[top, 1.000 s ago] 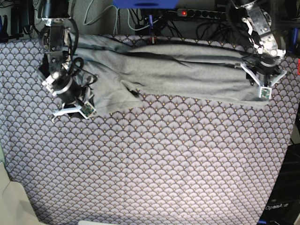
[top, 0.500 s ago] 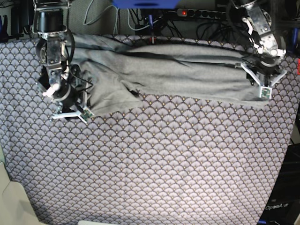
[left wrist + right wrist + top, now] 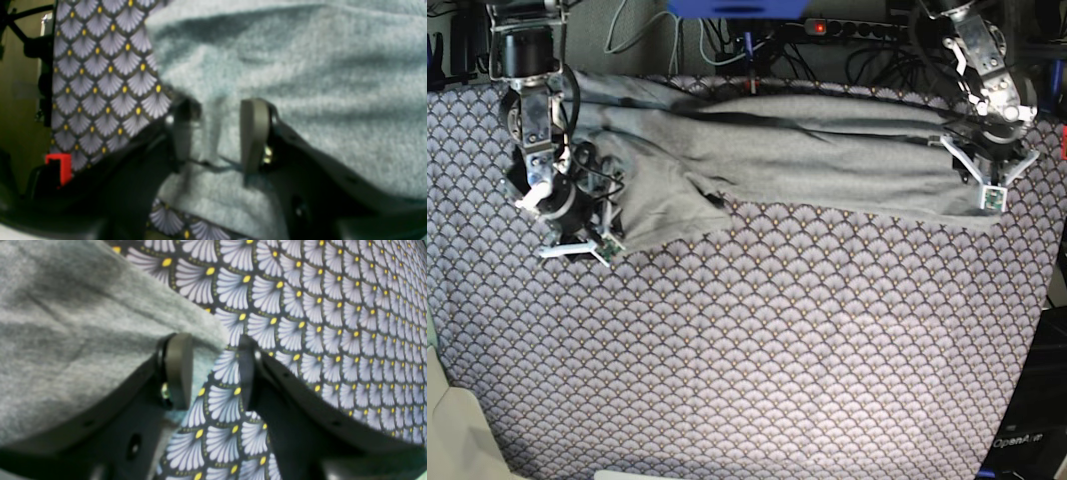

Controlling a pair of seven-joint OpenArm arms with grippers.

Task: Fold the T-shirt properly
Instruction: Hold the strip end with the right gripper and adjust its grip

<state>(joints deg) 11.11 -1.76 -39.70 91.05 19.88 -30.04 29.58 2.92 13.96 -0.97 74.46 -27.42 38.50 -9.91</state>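
The light grey T-shirt (image 3: 797, 160) lies crumpled in a long band across the far part of the table. My left gripper (image 3: 992, 178) stands on its right end. In the left wrist view the left gripper (image 3: 217, 133) is open, with its fingers (image 3: 254, 133) either side of a low ridge of shirt fabric (image 3: 300, 83). My right gripper (image 3: 577, 243) is at the shirt's lower left corner. In the right wrist view the right gripper (image 3: 213, 373) is open, one finger (image 3: 178, 370) over the shirt's edge (image 3: 83, 340), the other over bare cloth.
The purple scallop-patterned tablecloth (image 3: 767, 360) covers the whole table. Cables and a power strip with a red switch (image 3: 819, 27) run behind the far edge. The table's right edge (image 3: 1052, 290) is close to the left arm. A pale object (image 3: 457, 430) sits at the bottom left.
My right arm has shifted a little to the left and swung more upright over the shirt's lower left corner. The left arm and the shirt's right end have not moved.
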